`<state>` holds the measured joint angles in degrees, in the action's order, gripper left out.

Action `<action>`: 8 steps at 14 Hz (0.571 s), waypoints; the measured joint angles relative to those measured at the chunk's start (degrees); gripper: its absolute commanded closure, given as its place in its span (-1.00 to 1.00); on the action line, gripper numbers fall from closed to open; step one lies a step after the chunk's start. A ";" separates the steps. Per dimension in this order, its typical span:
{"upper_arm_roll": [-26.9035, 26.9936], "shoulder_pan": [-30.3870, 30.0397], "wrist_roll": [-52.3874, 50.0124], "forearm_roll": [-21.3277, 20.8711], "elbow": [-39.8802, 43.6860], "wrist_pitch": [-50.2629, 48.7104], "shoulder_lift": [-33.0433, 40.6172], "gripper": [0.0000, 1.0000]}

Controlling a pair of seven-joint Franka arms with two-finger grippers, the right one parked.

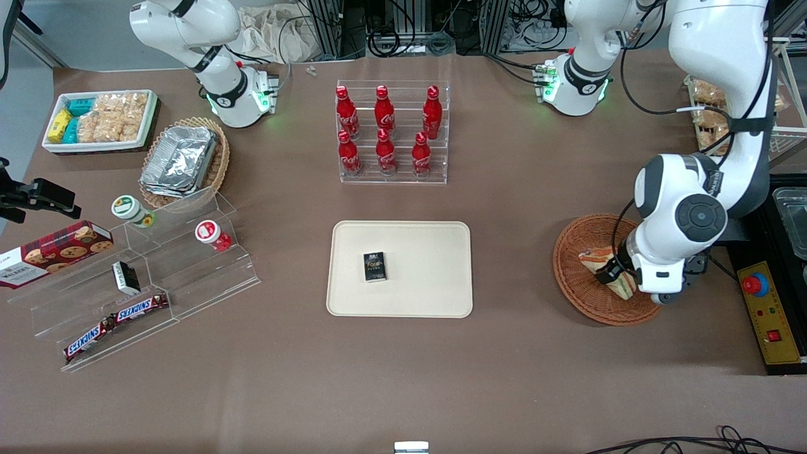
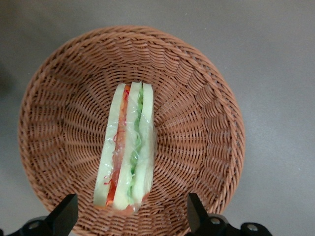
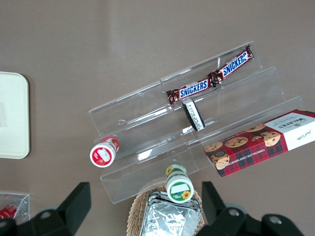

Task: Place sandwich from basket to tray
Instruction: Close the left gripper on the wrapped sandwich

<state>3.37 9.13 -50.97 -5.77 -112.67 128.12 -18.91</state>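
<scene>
Covering the whole work area is a brown table [image 1: 517, 208], with cables and rack legs along the edge farthest from the front camera. At its middle lies the tray [image 1: 435, 277], with a small black box [image 1: 374, 266] on it. Farther from the camera than the tray stands a clear rack of red bottles [image 1: 386, 132]. Toward the parked arm's end sit a white bin of snacks [image 1: 99, 120], a tan basket of foil containers [image 1: 183, 161], and a clear stepped stand [image 1: 151, 277] carrying two small tubs, Snickers bars [image 1: 116, 321] and a cookie box [image 1: 53, 251].

Toward the working arm's end, well apart from the tray, rests the basket [image 1: 570, 258]. The sandwich [image 2: 127, 150] lies inside it on its edge, filling layers facing up at the wrist camera, near the basket's middle.

The gripper [image 2: 132, 216] hangs well above the basket with its jaws spread wide. The fingertips are still well above the sandwich, lined up with either side of its end; neither touches the wrap. Nothing is grasped. In the front view the arm's wrist covers part of the basket and sandwich.
</scene>
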 measured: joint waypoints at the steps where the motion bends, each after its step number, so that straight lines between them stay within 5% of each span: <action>1: 0.02 0.00 -0.13 0.00 -1.02 1.23 -0.01 -1.00; 8: 0.23 -0.04 -0.33 -2.01 -4.75 4.01 -0.01 -1.00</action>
<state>3.59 9.09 -51.30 -7.78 -117.41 132.13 -18.92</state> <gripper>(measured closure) 0.000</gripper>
